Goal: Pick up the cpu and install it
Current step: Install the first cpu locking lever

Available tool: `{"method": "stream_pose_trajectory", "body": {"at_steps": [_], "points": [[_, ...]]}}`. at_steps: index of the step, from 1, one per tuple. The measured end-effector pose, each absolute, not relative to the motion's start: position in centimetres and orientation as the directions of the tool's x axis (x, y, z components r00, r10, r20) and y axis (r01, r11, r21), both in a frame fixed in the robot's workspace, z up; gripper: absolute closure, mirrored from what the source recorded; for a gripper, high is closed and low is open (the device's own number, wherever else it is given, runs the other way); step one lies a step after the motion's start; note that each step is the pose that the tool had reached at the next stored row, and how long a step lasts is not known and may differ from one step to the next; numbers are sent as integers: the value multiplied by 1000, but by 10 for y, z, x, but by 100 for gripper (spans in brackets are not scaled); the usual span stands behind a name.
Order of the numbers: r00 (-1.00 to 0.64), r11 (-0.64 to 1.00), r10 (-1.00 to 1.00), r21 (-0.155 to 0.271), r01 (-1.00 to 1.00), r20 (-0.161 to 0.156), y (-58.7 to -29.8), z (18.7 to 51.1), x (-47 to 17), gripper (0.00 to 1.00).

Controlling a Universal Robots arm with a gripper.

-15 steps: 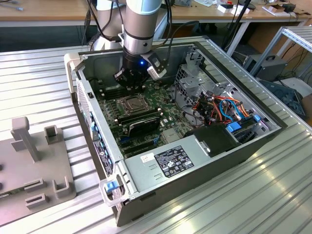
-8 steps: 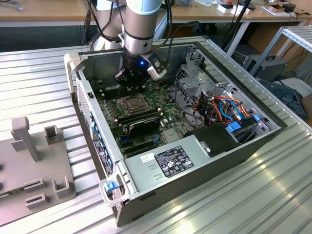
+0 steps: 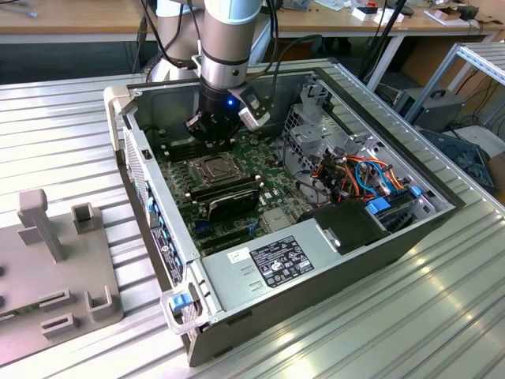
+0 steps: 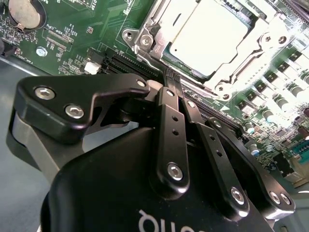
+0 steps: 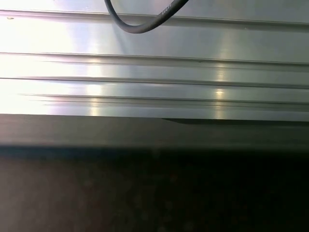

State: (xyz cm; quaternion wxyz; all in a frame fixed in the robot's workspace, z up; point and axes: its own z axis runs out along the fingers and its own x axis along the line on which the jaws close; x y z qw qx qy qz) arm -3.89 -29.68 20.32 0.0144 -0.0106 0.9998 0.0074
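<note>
Matte black gripper [image 4: 175,82], fingers pressed together, hovers beside the socket's hinged steel frame [image 4: 154,36], where the dull silver, square cpu [image 4: 205,36] sits.

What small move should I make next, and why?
Probably a short, straight lift off the board. The cpu already lies in the socket, and the end effector is shut on nothing, with its tips right at the socket's edge. I cannot tell whether the socket is locked, so back off gently.
</note>
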Motion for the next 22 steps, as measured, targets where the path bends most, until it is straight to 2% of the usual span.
{"method": "stream_pose_trajectory", "body": {"at_steps": [22], "points": [[-999,1000,-21,15,-21,-29,-296,203,-32,89]]}}
